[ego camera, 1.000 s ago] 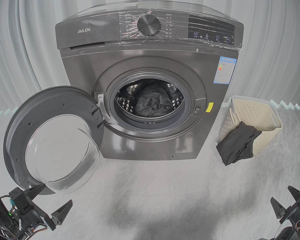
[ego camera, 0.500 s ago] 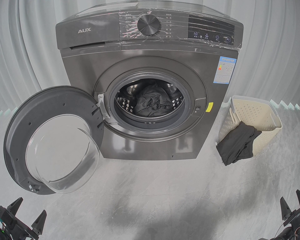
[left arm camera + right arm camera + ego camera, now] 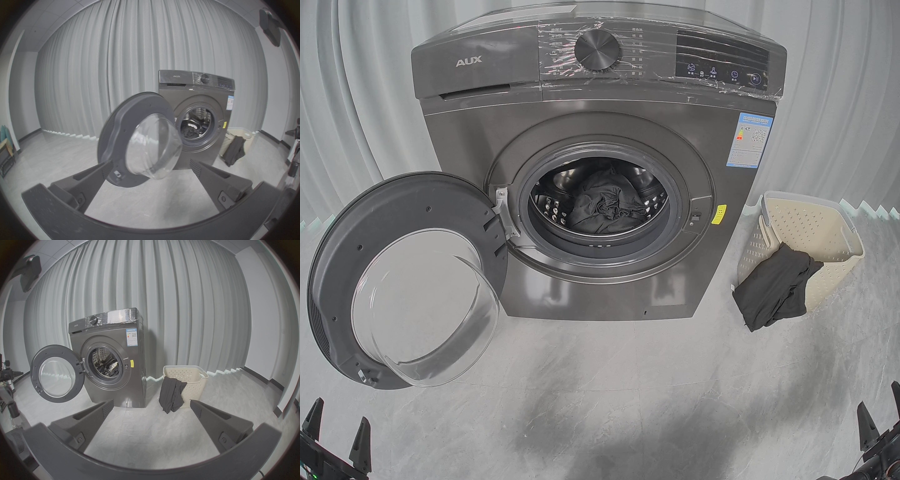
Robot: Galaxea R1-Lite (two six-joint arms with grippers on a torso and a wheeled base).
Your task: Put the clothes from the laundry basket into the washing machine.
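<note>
Left gripper (image 3: 339, 417) and right gripper (image 3: 880, 407) wide, empty. Garment (image 3: 776, 287) drapes basket (image 3: 831, 231) rim, 3 o'clock of washer (image 3: 487, 125). Best: right pinches a thick fold and lifts it clear of the rim.

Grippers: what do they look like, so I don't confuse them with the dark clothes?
The left gripper and the right gripper look alike: matte black, each with two pointed, wedge-shaped fingers on a curved dark bar. A round fastener sits near each finger's base. No markings show.
</note>
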